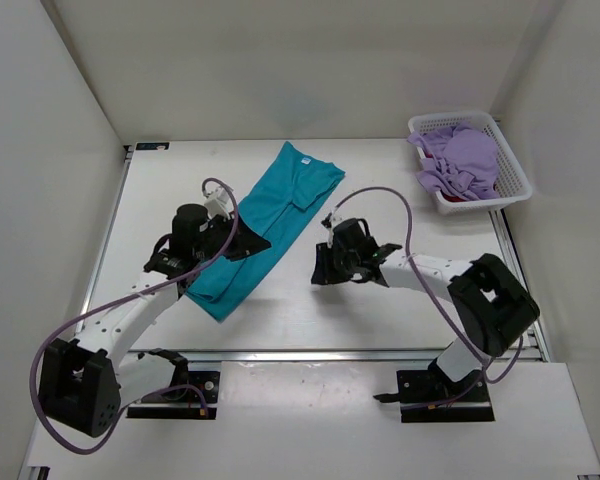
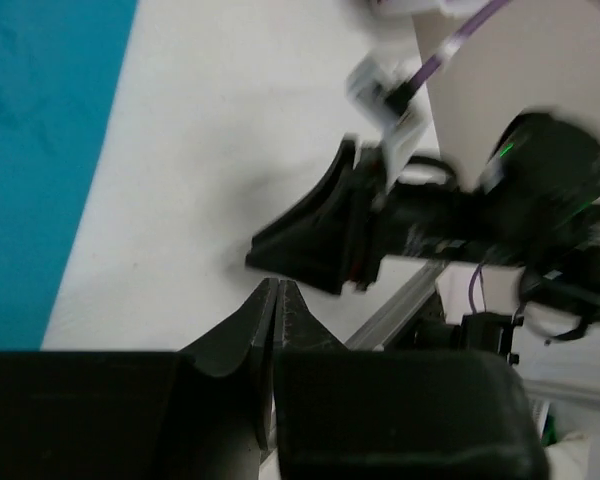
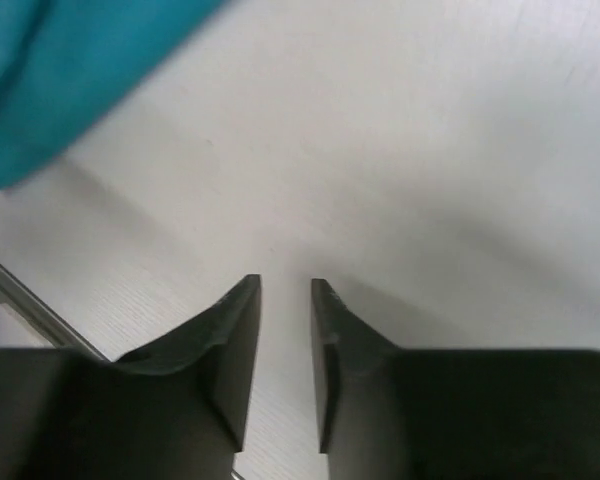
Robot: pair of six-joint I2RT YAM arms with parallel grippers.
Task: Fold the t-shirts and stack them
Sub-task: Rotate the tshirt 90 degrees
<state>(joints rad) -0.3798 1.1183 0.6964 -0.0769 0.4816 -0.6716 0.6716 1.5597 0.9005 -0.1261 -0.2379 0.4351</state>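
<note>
Teal shirt (image 1: 275, 215) lies as a long narrow strip slanting across the worktop (image 1: 400, 190), from the middle of the far edge down toward the near left corner. I judge the lengthwise folds done and a crosswise fold next. From above, my left gripper (image 1: 250, 243) hangs over the strip's right edge at about its middle. My right gripper (image 1: 323, 268) sits over bare worktop just right of the strip, apart from it. The lavender shirt (image 1: 465, 155) waits bunched in the basket (image 1: 477, 206) at the far right corner, with a sliver of dark red cloth (image 1: 458, 197) under it. My left wrist camera shows my left jaws pressed together on nothing, over bare surface with teal off to one side, facing my right gripper. My right wrist camera shows those jaws parted a little and empty, low over bare worktop, with teal in the upper left corner. I judge both hands are kept off the cloth so the fold lies undisturbed.
</note>
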